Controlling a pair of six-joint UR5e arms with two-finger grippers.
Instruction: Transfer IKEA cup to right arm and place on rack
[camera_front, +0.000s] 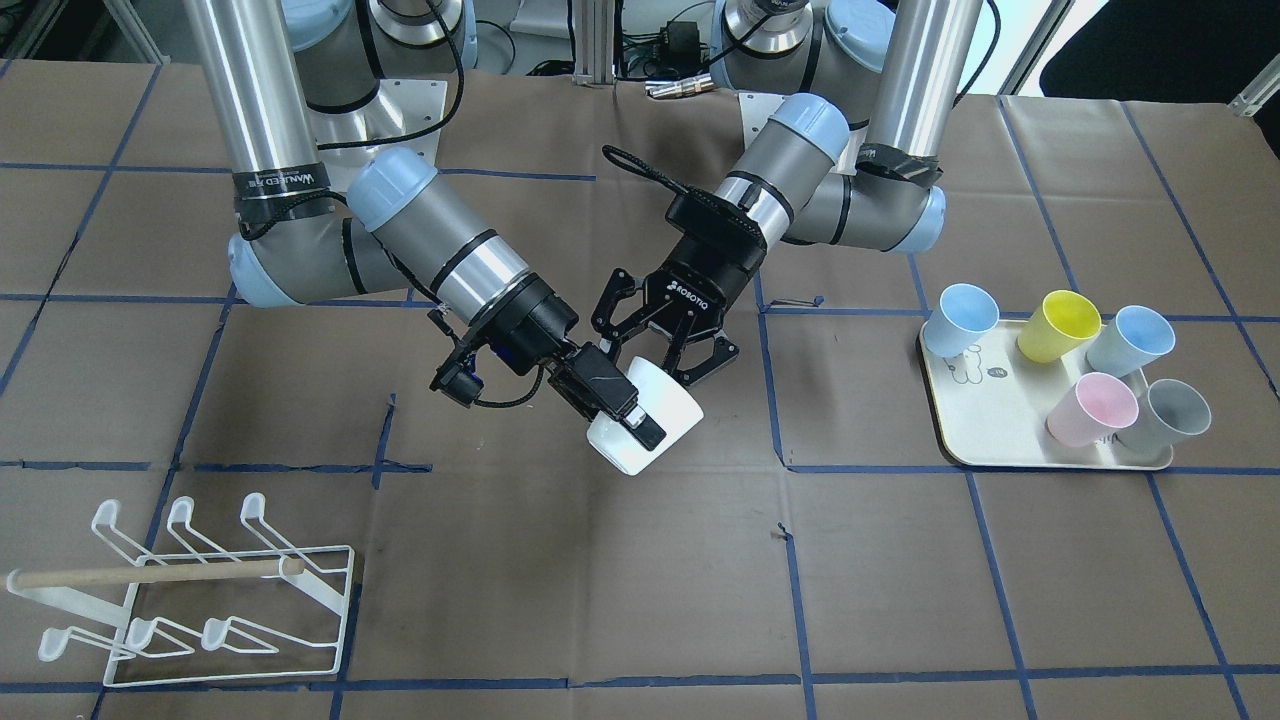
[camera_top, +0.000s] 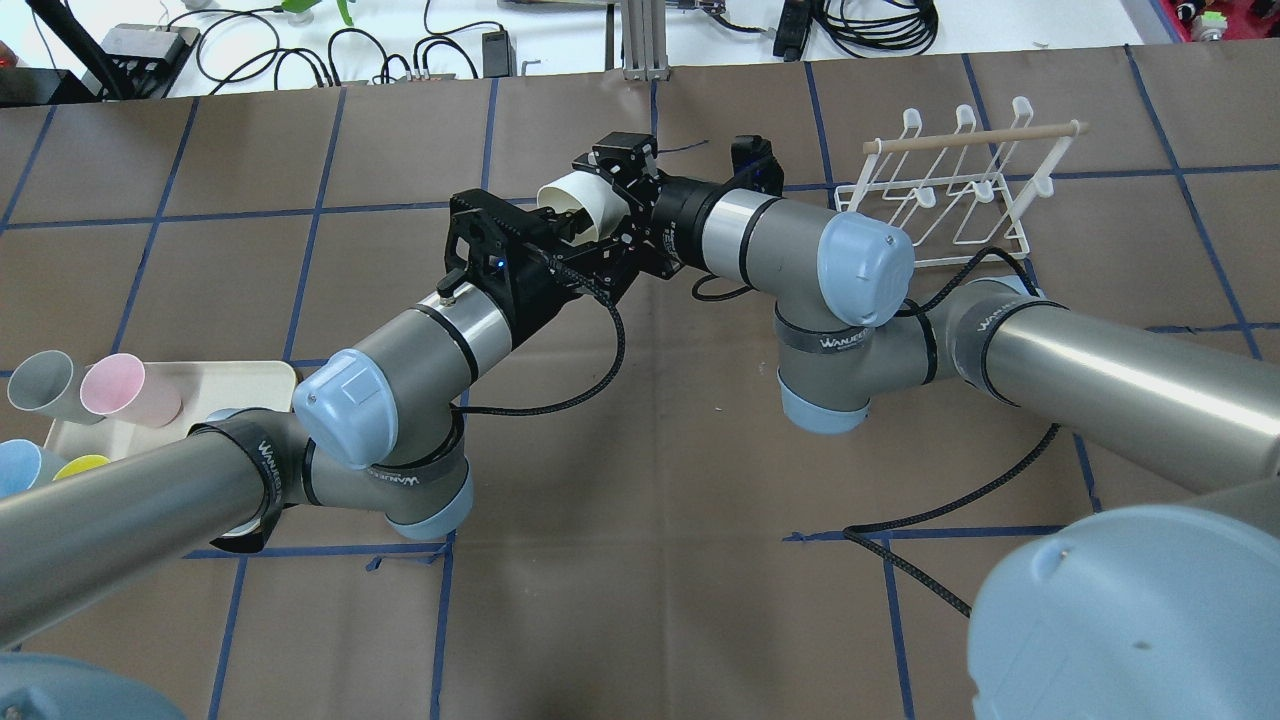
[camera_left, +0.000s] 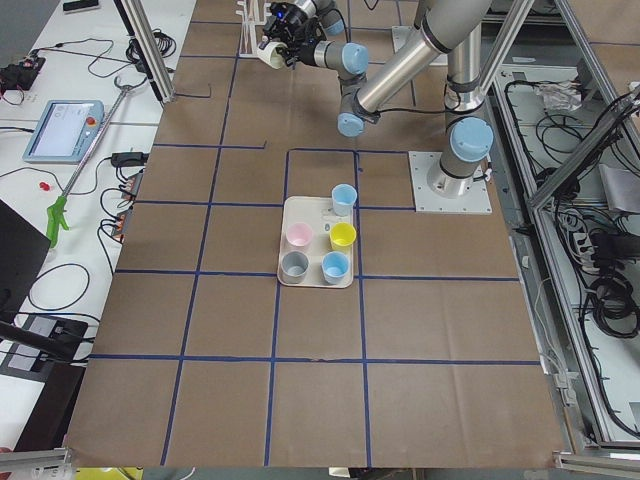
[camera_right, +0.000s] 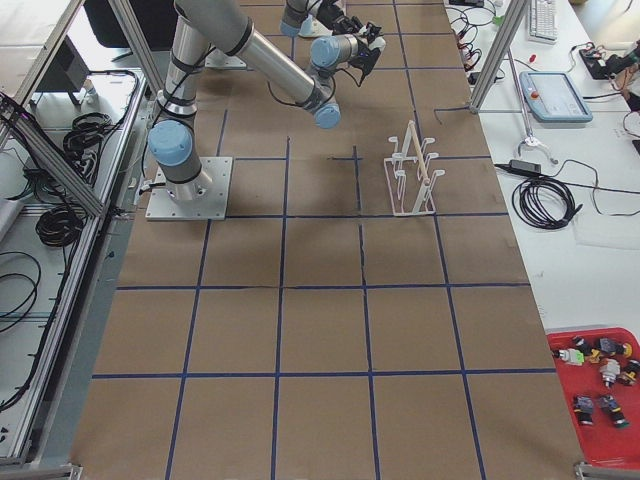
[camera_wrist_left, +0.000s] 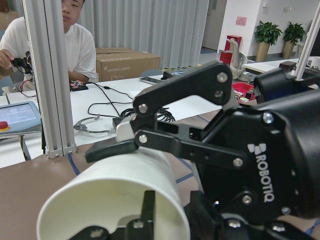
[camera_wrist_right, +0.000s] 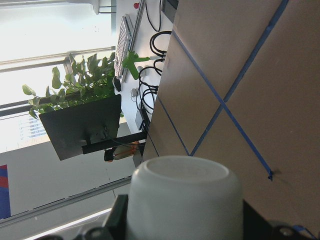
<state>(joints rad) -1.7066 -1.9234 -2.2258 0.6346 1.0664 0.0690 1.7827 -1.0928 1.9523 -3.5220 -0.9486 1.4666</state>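
Note:
A white cup (camera_front: 655, 425) hangs in the air over the middle of the table, between both grippers. My right gripper (camera_front: 640, 420) is shut on the white cup from the side, and one black finger (camera_front: 620, 400) lies across its wall. The right wrist view shows the cup's closed base (camera_wrist_right: 182, 195) between that gripper's fingers. My left gripper (camera_front: 655, 360) is open, its fingers partly spread at the cup's rim. The left wrist view shows the cup's open rim (camera_wrist_left: 107, 200) and the right gripper's finger (camera_wrist_left: 112, 147) on it. The white wire rack (camera_front: 200, 600) with its wooden dowel stands empty on the table.
A cream tray (camera_front: 975, 425) holds several pastel cups: blue (camera_front: 958, 318), yellow (camera_front: 1058, 325), pink (camera_front: 1092, 408) and grey (camera_front: 1165, 415). The rack also shows in the overhead view (camera_top: 950, 190). Blue tape lines cross the brown table cover.

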